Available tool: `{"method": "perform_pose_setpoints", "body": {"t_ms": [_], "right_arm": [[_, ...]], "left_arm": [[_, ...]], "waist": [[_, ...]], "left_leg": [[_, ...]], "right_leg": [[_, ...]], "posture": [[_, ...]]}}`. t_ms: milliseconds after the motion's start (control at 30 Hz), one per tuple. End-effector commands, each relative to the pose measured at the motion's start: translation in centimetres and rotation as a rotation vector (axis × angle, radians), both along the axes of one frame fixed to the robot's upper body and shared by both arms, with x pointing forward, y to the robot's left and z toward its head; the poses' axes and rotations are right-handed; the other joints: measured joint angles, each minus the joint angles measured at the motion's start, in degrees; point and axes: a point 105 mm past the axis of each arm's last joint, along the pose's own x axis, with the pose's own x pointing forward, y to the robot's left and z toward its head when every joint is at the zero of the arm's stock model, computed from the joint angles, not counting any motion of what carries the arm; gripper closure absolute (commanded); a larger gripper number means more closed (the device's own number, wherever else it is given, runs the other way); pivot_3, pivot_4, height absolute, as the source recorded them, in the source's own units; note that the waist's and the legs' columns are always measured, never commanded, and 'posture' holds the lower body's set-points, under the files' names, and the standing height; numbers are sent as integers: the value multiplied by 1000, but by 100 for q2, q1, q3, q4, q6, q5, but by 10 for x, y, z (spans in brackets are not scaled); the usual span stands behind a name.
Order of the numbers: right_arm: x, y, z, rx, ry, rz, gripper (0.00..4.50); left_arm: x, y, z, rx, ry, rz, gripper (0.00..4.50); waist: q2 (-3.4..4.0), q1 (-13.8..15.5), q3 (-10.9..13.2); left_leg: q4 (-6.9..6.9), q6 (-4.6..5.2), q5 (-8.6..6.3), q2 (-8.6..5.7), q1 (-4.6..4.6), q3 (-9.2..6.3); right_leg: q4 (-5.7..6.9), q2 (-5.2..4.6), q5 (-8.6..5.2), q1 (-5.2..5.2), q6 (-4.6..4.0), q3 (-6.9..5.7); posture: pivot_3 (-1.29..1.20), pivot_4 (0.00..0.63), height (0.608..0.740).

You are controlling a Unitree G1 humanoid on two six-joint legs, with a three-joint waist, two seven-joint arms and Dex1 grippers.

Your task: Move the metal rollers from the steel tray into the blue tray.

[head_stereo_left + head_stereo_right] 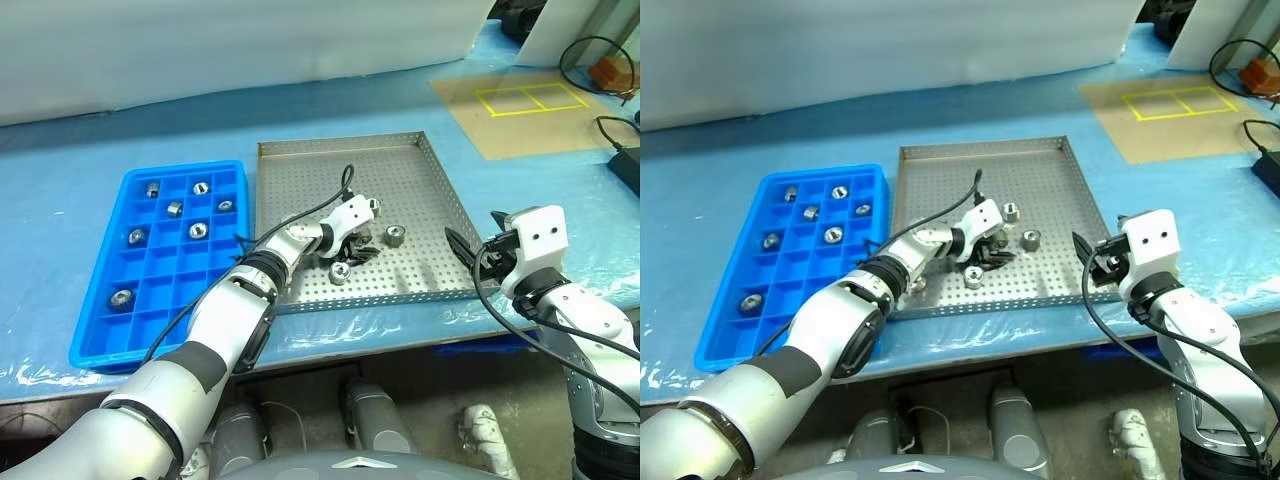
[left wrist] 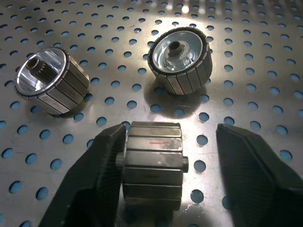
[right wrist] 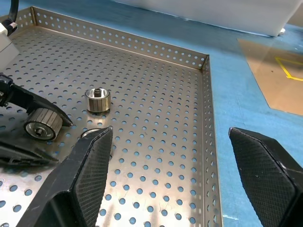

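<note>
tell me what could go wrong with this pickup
The left gripper straddles a roller lying on its side in the steel tray, one finger touching it, the other apart; closing unevenly could roll or squirt it out. Two loose rollers sit close ahead and might be knocked.

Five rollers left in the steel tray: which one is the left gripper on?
The roller lying on its side between the left gripper fingers, one finger against it. Two others sit beyond, hollow faces showing.
</note>
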Motion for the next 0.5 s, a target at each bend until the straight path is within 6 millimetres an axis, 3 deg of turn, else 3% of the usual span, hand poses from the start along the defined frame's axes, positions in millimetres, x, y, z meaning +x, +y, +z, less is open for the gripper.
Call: {"method": "perform_pose_setpoints", "body": {"t_ms": [33, 133, 367, 500], "right_arm": [[2, 3, 13, -18, -53, 16, 430], [4, 6, 12, -19, -52, 29, 430], [8, 14, 10, -16, -42, 71, 430], [11, 16, 10, -14, -34, 89, 430]], "left_arm": [[2, 10, -6, 9, 25, 28, 1458], [9, 16, -3, 10, -6, 70, 2074], [24, 34, 29, -130, -43, 115, 2074], [24, 55, 65, -337, -35, 43, 2074]], "waist": [[0, -37, 0], [0, -96, 0], [0, -177, 1], [0, -216, 1]], "left_leg": [[1, 2, -1, -2, -1, -1], [2, 9, -4, -5, -5, -1], [2, 14, -7, -8, -19, -4], [1, 15, -7, -8, -36, -7]], "right_leg": [[0, -2, 0, 0, 0, 0], [-2, -10, 0, 0, 1, -3], [-6, -7, -1, -13, 3, -7], [-5, -2, -1, -32, 3, -9]], "posture": [[-646, 150, 740], [-631, 150, 740], [-602, 150, 740], [-562, 150, 740]]}}
